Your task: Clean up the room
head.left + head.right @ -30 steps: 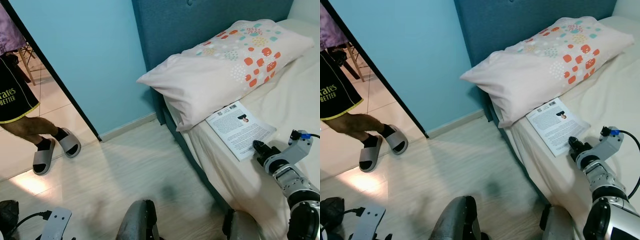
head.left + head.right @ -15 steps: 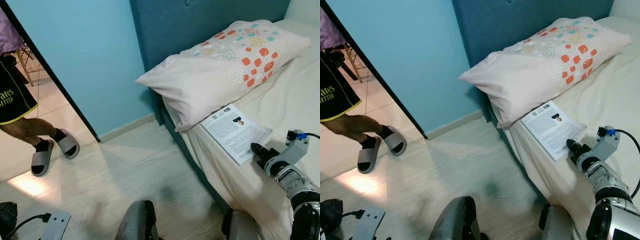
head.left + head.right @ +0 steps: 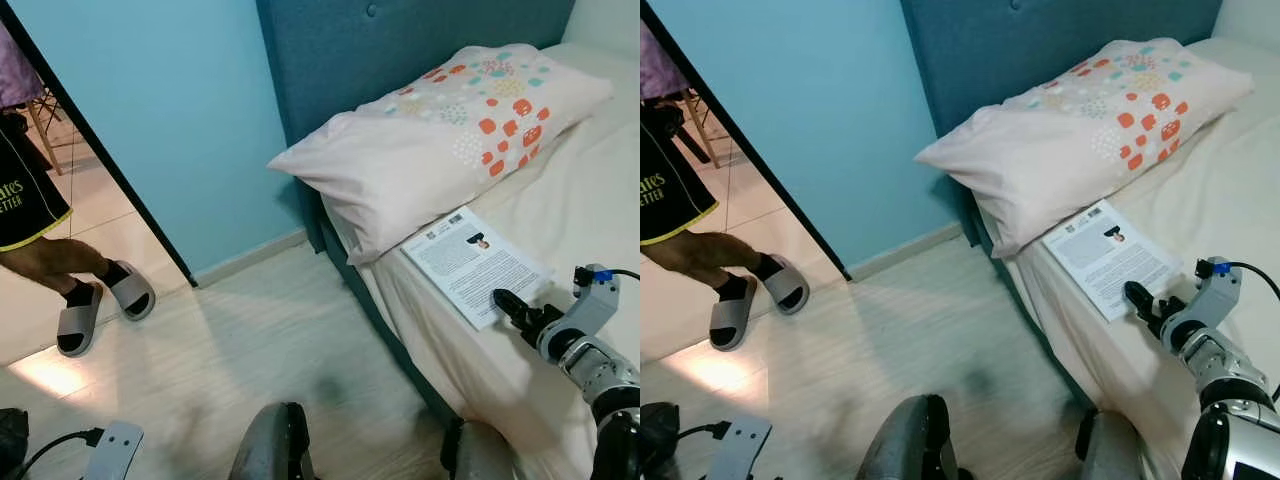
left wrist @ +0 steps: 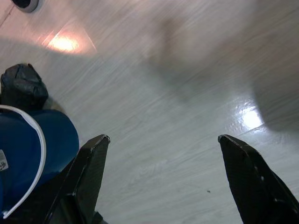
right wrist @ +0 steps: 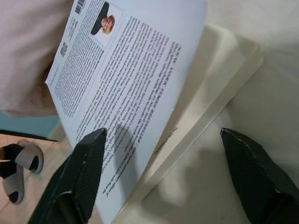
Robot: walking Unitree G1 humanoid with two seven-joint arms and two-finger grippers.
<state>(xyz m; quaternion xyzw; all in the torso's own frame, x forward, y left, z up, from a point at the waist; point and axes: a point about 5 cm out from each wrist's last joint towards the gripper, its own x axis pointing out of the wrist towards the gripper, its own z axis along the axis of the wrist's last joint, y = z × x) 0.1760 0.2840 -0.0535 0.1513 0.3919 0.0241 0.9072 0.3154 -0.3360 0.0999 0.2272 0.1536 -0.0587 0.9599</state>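
On the bed [image 3: 590,200], my right gripper [image 3: 508,306] has crept up to the book's [image 3: 472,262] near edge, jaws spread to straddle it.

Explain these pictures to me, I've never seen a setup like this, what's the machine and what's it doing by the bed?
This is a walking humanoid robot with two arms, each ending in two long black fingers. The two wide pictures come from cameras on its head, looking down at a bedroom. The other two come from cameras on its wrists. On the bed lie a patterned pillow and a book, back cover up, at the mattress edge. The right gripper reaches toward the book's near corner; the wrist picture shows its jaws open, with one finger over the cover, holding nothing yet. The left gripper hangs open above the wooden floor. A person in grey slippers stands in the doorway.
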